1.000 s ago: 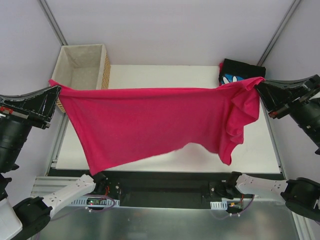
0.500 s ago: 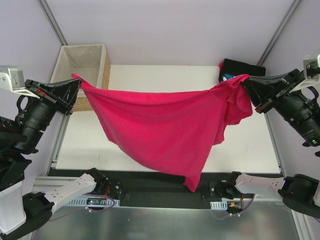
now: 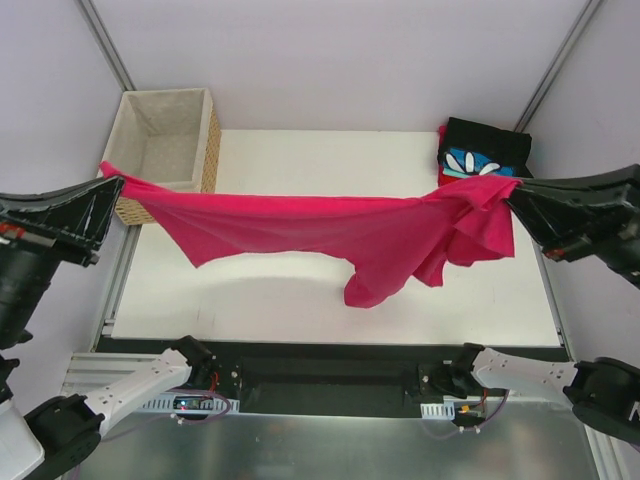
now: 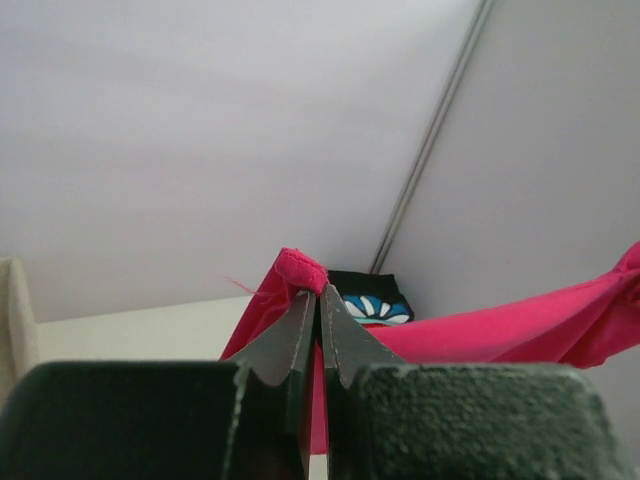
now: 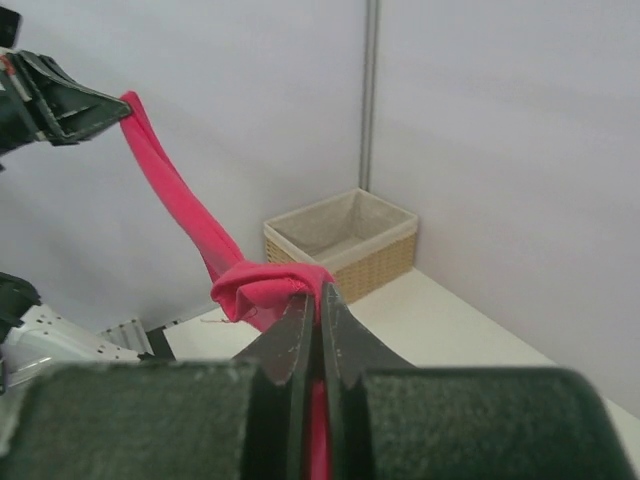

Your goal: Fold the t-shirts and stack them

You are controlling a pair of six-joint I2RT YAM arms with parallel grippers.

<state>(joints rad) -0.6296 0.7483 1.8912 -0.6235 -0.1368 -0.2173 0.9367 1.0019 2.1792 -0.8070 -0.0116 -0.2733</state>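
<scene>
The magenta-pink t-shirt [image 3: 320,228] hangs stretched in the air across the table, bunched and drooping right of the middle. My left gripper [image 3: 118,181] is shut on its left end, in front of the basket; the pinched cloth [image 4: 300,270] shows in the left wrist view. My right gripper [image 3: 512,186] is shut on its right end [image 5: 268,285]. The folded stack, black on top with the blue white-petal print [image 3: 478,160] showing, lies at the table's far right corner, also in the left wrist view [image 4: 372,303]. The red shirt is mostly hidden.
A wicker basket [image 3: 165,142] with beige lining stands at the far left corner, also in the right wrist view [image 5: 345,240]. The white table top [image 3: 300,290] lies under the shirt. Grey walls enclose the back and sides.
Both grippers moved apart and pulled the shirt taut. Its hanging lower edge swung up from the near edge of the table and now droops only a little right of the middle.
</scene>
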